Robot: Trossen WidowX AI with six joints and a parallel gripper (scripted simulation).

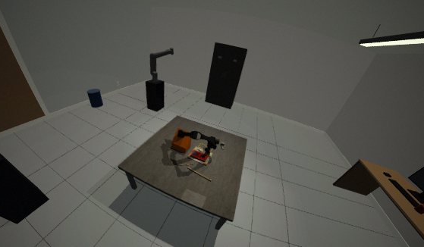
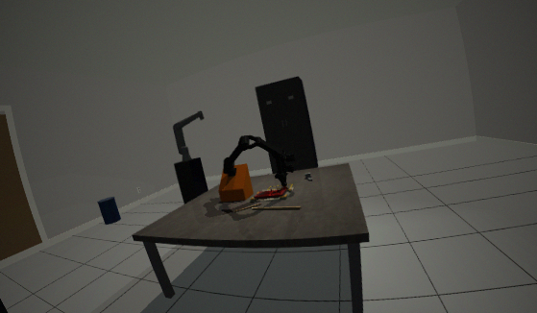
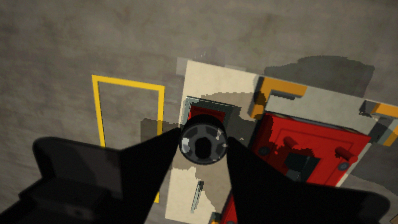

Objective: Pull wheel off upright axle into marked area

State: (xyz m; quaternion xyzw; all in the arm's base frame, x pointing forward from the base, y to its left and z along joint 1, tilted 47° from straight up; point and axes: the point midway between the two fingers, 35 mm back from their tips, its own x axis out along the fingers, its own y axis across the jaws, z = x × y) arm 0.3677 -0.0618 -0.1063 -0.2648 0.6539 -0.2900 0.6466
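Observation:
My gripper [image 3: 204,137] [image 2: 284,185] is shut on the dark, spoked wheel [image 3: 203,133], one finger on each side of its rim. The wheel is upright to the wrist view with its hub facing the camera, over the cream board [image 3: 220,77] and just in front of a small red square in a grey frame. The axle is not visible; the hub looks dark, and I cannot tell whether the axle is still inside it. The marked area, a yellow outline [image 3: 127,82], lies on the table left of the board in the wrist view; the left finger hides its lower part.
A red block [image 3: 325,132] with pegs sits on the board right of the wheel, between orange corner pieces [image 3: 287,87]. The orange box [image 1: 180,143] [image 2: 236,186] stands by the arm's base. A thin wooden stick [image 1: 199,174] [image 2: 279,207] lies on the table in front of the board.

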